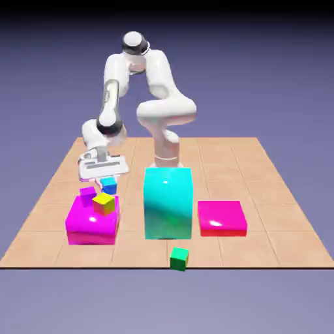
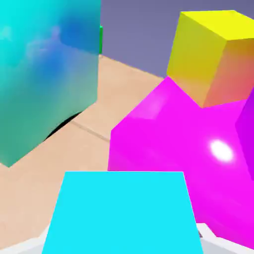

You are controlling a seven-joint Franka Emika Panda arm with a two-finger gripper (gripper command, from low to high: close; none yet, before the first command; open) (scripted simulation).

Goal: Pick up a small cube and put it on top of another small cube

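Bright blue, the small cube (image 1: 109, 186) sits left of centre in the exterior view, held in the gripper (image 1: 107, 182), whose fingers are closed on its sides. White and jointed, the arm (image 1: 158, 75) stands in the upper middle of that frame and bends toward the exterior view's left, with the hand (image 1: 103, 167) low over the tiled table (image 1: 261, 176). Just in front of the blue cube, at lower left, lies a magenta block (image 1: 93, 223); a purple cube (image 1: 87, 196) shows at its back left and a yellow cube (image 1: 104, 203) at its right, both seeming to rest on its top. Whether the blue cube touches the table or is raised off it, I cannot tell. A tall cyan block (image 1: 168, 203) stands upright near the middle, with a low pink-red block (image 1: 222, 218) beside it on the exterior view's right. Near the front edge, at bottom centre, is a green cube (image 1: 179, 259). From the hand view, the blue cube's face fills the bottom middle with pale parts of the gripper showing on either side. Magenta spreads across the right and lower right, yellow is at upper right, a bit of purple shows at the right edge, and the cyan block takes the upper left, with a green sliver beside it.
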